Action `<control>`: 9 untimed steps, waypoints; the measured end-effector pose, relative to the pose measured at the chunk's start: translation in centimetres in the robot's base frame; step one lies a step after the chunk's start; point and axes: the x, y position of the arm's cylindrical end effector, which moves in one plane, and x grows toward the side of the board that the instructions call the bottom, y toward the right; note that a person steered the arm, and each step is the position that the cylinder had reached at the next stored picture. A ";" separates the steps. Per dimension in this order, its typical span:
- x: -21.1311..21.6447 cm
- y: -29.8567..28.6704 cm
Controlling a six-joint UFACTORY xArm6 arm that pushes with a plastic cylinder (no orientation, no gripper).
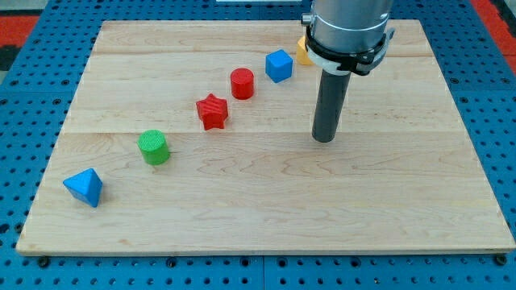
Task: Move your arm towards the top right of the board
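In the camera view, no brand, label or other readable writing can be made out on any surface. A pale wooden table (266,201) is seen lying on a blue perforated base (24,89), with a red patch (496,16) showing at the view's top right corner.

No pincer is carried by the arm, so nothing can be said of an open or closed state; a straight dark rod (329,101) is fitted instead, hanging from a grey cylindrical housing (348,24) at the view's top. My tip (323,139) is set on the table right of centre, touching no block.

Six blocks are laid out in a diagonal line rising from the view's lower left to its upper right. A blue pyramid-like block (85,187) is found lowest and furthest left, followed by a green cylinder (153,147), a red star (212,110), a red cylinder (242,83) and a blue cube (279,65). A yellow block (301,51) is partly hidden behind the arm's housing, and its shape cannot be told.

The blue cube is placed up and to the left of my tip, near but apart from it; the red star lies well to its left. The table's top right part is seen up and to the right of my tip, beyond the housing.
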 end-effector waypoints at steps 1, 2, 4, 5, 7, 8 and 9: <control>0.2 -0.1; 0.2 -0.1; 0.2 0.0; 0.2 0.1; -0.7 0.3; -5.3 2.0; -10.1 9.1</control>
